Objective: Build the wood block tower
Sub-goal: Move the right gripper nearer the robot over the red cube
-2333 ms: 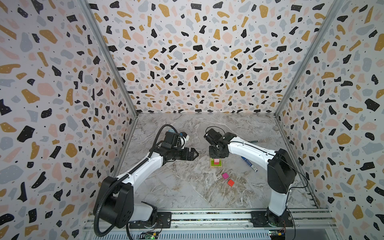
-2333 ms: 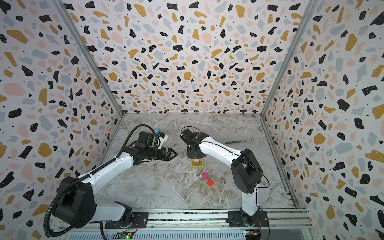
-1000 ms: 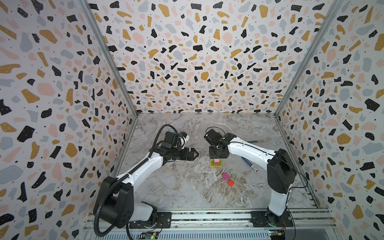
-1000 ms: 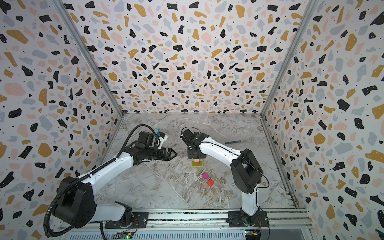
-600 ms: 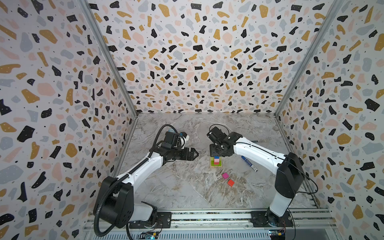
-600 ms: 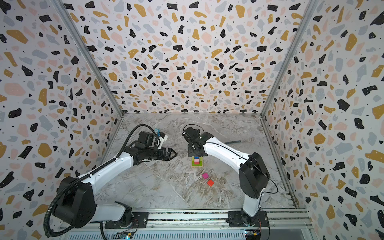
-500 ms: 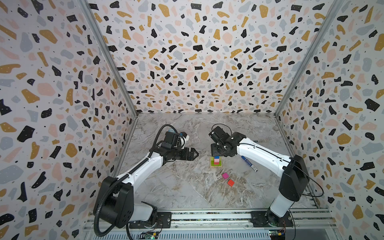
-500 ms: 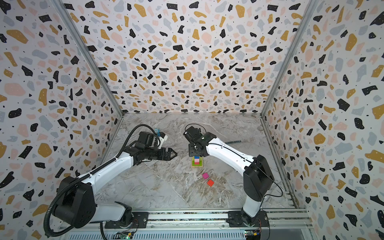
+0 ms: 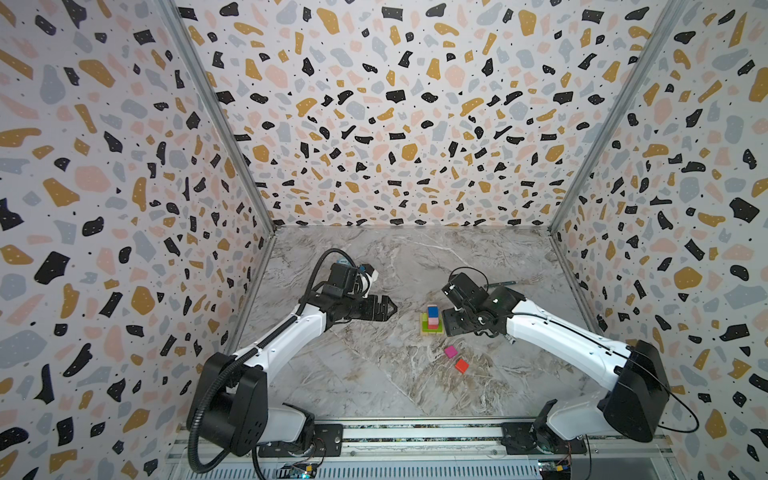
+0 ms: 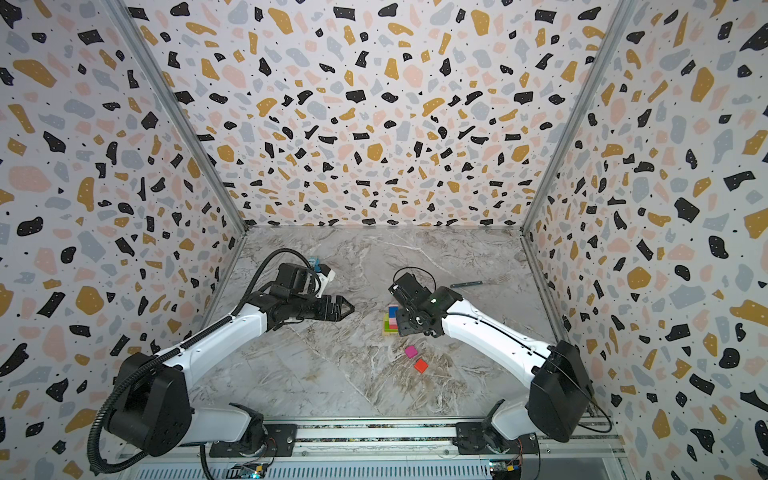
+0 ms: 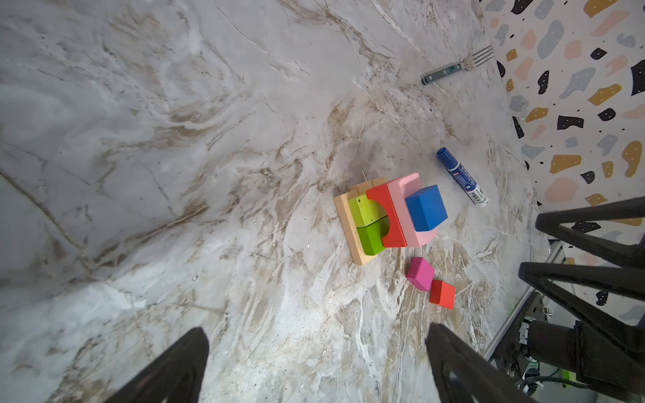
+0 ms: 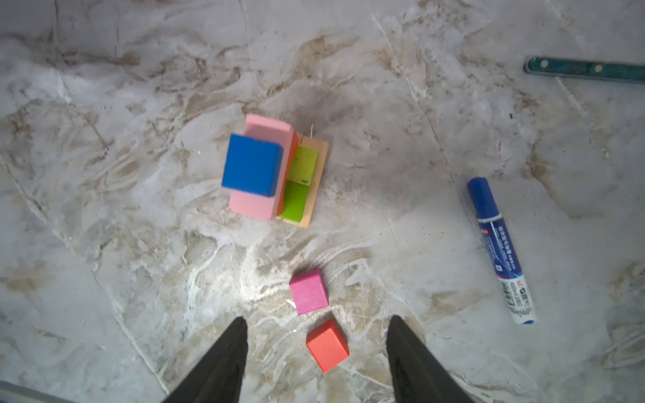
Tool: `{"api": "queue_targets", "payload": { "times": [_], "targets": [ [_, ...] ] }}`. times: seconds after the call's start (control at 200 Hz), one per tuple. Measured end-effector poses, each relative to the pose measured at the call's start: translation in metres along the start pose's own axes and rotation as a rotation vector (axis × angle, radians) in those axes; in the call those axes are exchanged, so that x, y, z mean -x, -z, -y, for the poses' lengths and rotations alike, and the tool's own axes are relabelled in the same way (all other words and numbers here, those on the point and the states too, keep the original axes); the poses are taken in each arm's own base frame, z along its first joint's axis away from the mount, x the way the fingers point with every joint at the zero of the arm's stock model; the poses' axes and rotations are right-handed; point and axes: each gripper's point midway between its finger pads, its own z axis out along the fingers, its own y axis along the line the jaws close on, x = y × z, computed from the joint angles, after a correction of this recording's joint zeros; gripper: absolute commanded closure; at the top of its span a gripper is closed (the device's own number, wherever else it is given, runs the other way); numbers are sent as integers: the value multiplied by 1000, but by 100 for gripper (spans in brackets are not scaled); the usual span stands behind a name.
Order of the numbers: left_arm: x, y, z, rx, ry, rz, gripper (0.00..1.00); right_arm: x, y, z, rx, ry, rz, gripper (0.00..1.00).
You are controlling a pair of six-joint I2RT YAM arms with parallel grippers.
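Observation:
The tower [image 9: 431, 322] stands mid-floor: a tan base, two lime-green blocks, a red and a pink block, and a blue cube [image 12: 252, 169] on top [image 11: 426, 208]. A magenta cube [image 12: 309, 291] and an orange-red cube [image 12: 327, 345] lie loose on the floor in front of it, and both top views show them [image 9: 450, 352] [image 10: 420, 365]. My right gripper [image 12: 317, 318] hangs open and empty just right of the tower [image 9: 452, 324], above the two loose cubes. My left gripper [image 9: 394, 308] is open and empty, hovering left of the tower [image 11: 316, 328].
A blue-capped marker pen [image 12: 499, 244] lies right of the tower, largely under the right arm in both top views. A fork with a teal handle [image 9: 505, 284] lies further back right. A small pale blue thing [image 10: 314, 264] sits behind the left wrist. Patterned walls enclose three sides.
My right gripper has opened and drawn back rightward from the tower, leaving the blue cube on top. Its arm has swung out to the right. The left arm has not moved.

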Motion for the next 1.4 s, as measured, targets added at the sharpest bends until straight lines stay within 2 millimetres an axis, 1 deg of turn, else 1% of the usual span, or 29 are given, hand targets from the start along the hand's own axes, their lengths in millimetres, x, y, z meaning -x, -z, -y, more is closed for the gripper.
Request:
{"api": "queue_targets", "payload": {
  "times": [0.115, 0.265, 0.431, 0.581, 0.726, 0.786, 1.016, 1.086, 1.146, 1.191, 1.292, 1.402],
  "targets": [
    [0, -1, -1, 5, 1, -1, 2, -21, -1, 7, 8, 18, -24, 38],
    [-1, -2, -3, 9, 3, -5, 2, -48, -9, 13, 20, 30, -72, 39],
    [-1, -3, -4, 16, 5, -7, 2, -73, -17, 16, 49, 39, -116, 44],
    [-1, -3, -5, 18, 5, -7, 2, -91, -27, 14, 62, 53, -155, 44],
    [-1, -3, -5, 21, 6, -7, 2, -96, -35, 8, 66, 45, -171, 44],
    [-1, -3, -5, 21, 5, -6, 2, -101, -40, 6, 64, 49, -181, 43],
    [-1, -3, -6, 24, 6, -6, 2, -119, -58, 8, 30, 54, -234, 39],
    [-1, -3, -6, 24, 6, -6, 2, -120, -61, 6, 26, 58, -238, 39],
    [-1, -3, -6, 24, 6, -6, 2, -119, -63, 6, 24, 61, -235, 34],
    [-1, -3, -6, 24, 6, -6, 2, -119, -65, 5, 21, 63, -235, 34],
    [-1, -3, -6, 24, 5, -6, 2, -120, -70, 6, 7, 67, -239, 34],
    [-1, -3, -6, 24, 6, -6, 2, -119, -74, 7, -4, 70, -238, 38]
  ]
}}
